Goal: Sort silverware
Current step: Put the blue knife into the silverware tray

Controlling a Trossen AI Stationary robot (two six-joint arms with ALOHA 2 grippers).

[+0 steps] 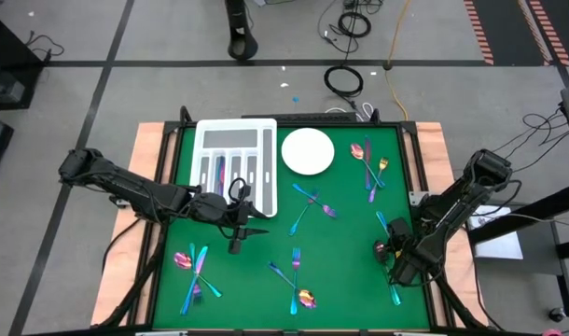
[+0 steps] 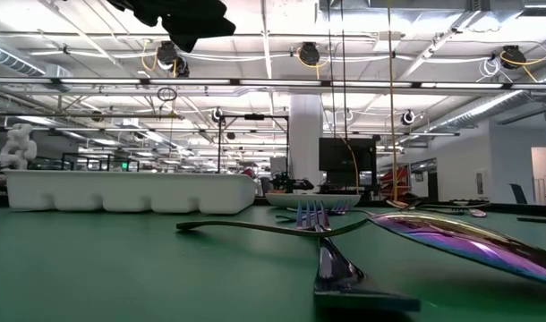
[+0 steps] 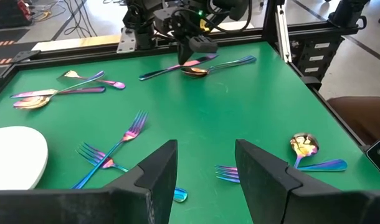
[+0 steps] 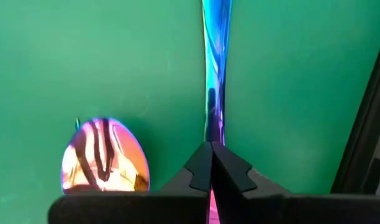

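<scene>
At the counter's (image 1: 359,280) four o'clock, the right end effector (image 4: 210,163) is shut, empty, just above a knife (image 4: 215,68) handle; the left end effector (image 3: 205,171) hovers wide.

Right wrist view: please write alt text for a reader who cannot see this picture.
The right gripper is shut, empty, just above a thin iridescent blue-purple metal utensil handle lying on the green table surface. Beside it lies a shiny pink-gold spoon bowl.
</scene>
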